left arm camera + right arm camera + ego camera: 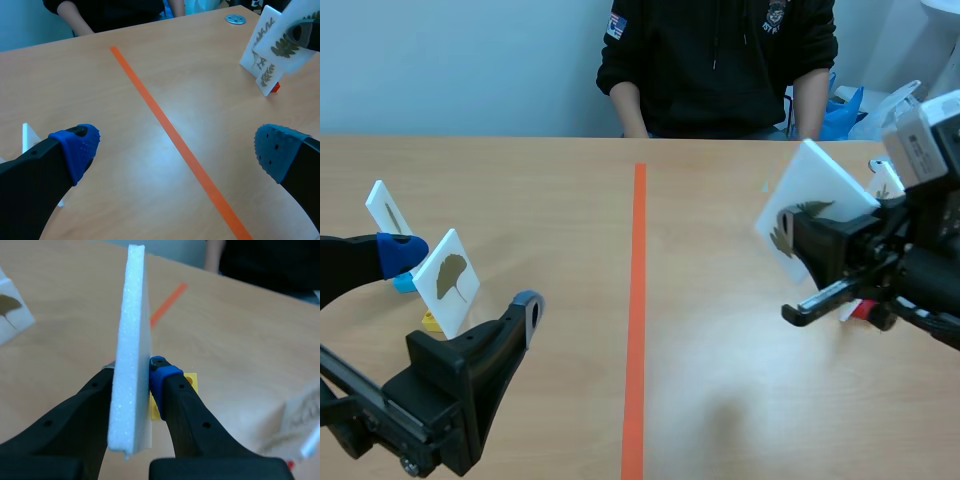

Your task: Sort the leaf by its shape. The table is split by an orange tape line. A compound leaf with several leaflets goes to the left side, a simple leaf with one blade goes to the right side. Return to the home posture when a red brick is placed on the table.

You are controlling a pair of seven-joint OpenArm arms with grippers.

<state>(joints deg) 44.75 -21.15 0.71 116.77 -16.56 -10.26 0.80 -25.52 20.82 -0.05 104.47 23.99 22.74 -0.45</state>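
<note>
Clamped between the 2 thick black fingers of the right claw [132, 377]: a card [131, 315] of white foam, a thick flat slab with a grainy cut edge, pinched tight against a blue dotted pad [160, 371]. Printed on its smooth face, a dark olive compound leaf with many small feathery leaflets. Held upright and slightly tilted, clear of the counter [720, 400], on the right of the tape [636, 300]. Just behind the pad, a small yellow block [190, 382]. Near the held card, 2 cards [260, 55] of the same foam, standing on a red brick [274, 88], and beyond them a round metal disc [235, 19] lying flat. Low over the left half, the left claw [175, 150], spread wide around nothing, with rounded, dimpled blue pads. Close to it, a ginkgo card [450, 278] with a fan-shaped leaf, propped on a yellow brick [428, 321], and behind that a thin-leaf card [388, 208] near a blue brick [405, 283]. Pale wood grain with a soft sheen across the counter; matte orange for the straight strip of tape. Across the far edge, a person [720, 60] in a black hooded top.
</note>
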